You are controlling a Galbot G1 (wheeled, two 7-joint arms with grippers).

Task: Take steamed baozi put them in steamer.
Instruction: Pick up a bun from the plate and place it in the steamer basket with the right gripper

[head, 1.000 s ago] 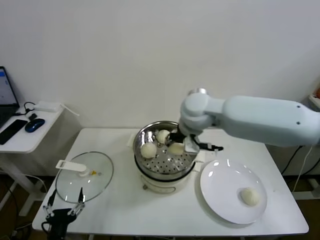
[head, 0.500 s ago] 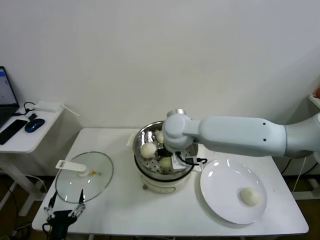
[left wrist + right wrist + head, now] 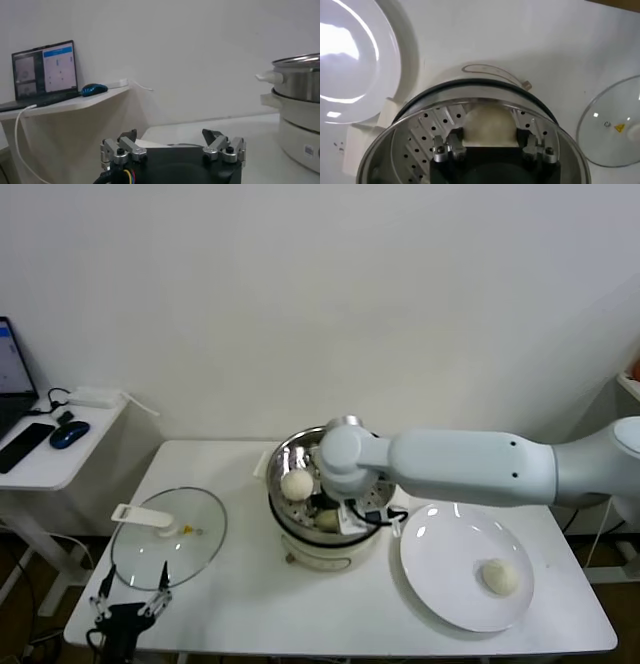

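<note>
The steel steamer (image 3: 276,467) stands mid-table on its cream base. My right gripper (image 3: 335,519) reaches down inside it, near its front wall, shut on a steamed baozi (image 3: 326,520). In the right wrist view that baozi (image 3: 487,127) sits between both fingers (image 3: 454,141), low over the perforated floor (image 3: 415,145). Another baozi (image 3: 296,483) lies at the steamer's left side. My arm hides the rest of the steamer's inside. One baozi (image 3: 500,576) lies on the white plate (image 3: 445,549). My left gripper (image 3: 128,607) hangs open and empty above the table's front-left corner.
The glass lid (image 3: 170,536) with a white handle lies on the table's left part; it also shows in the right wrist view (image 3: 615,120). A side desk (image 3: 40,454) with a laptop, mouse and phone stands at the far left. The steamer (image 3: 300,80) shows in the left wrist view.
My right gripper has moved left and down with the baozi, from above the steamer's right rear to low inside its front. The left arm has not moved.
</note>
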